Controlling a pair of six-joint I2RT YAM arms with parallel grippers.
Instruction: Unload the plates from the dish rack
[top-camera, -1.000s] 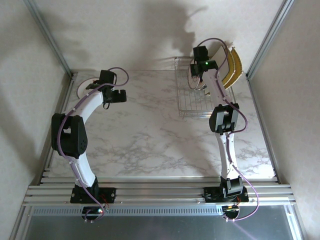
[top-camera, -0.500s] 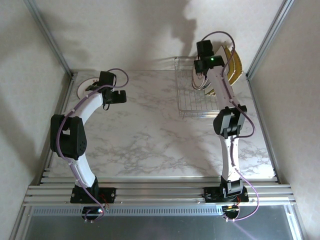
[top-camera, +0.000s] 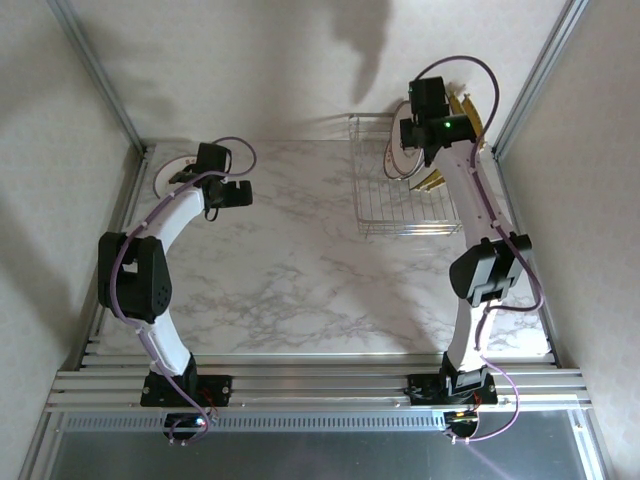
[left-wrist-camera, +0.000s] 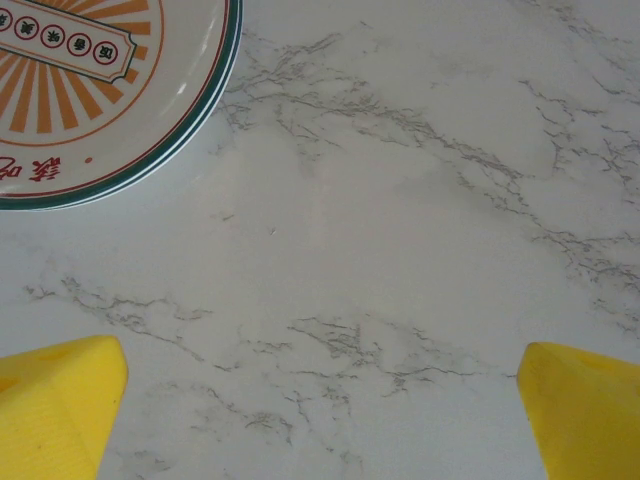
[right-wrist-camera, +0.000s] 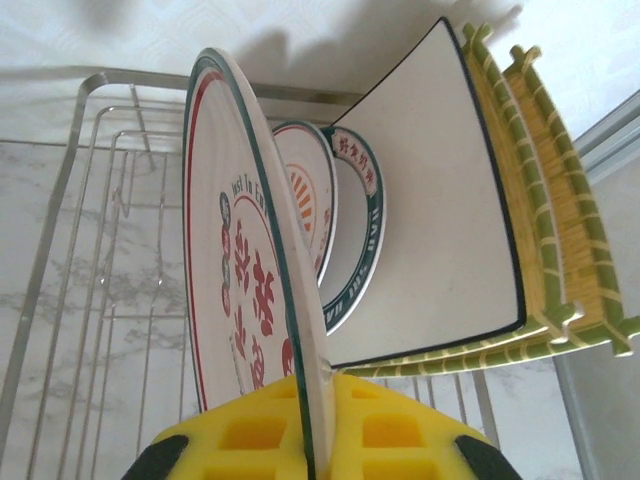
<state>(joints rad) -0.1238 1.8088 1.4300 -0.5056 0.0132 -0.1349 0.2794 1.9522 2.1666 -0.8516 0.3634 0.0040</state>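
Right gripper (right-wrist-camera: 312, 440) on round glossy plate (right-wrist-camera: 235, 290); thin wire dish rack (right-wrist-camera: 62, 200)

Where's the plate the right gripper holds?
Right wrist view: the red-lettered plate, in the right gripper, stands before the other plates in the far-right dish rack.

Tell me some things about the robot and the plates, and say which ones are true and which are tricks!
1. The right tool pinches the rim of a red-lettered round plate held on edge. True.
2. The left tool holds a plate. False: it hangs open above the marble table, with nothing between its fingers.
3. An orange-rayed plate lies flat on the table beside the left tool. True.
4. The dish rack holds nothing. False: small round plates and a square white plate stand in it.
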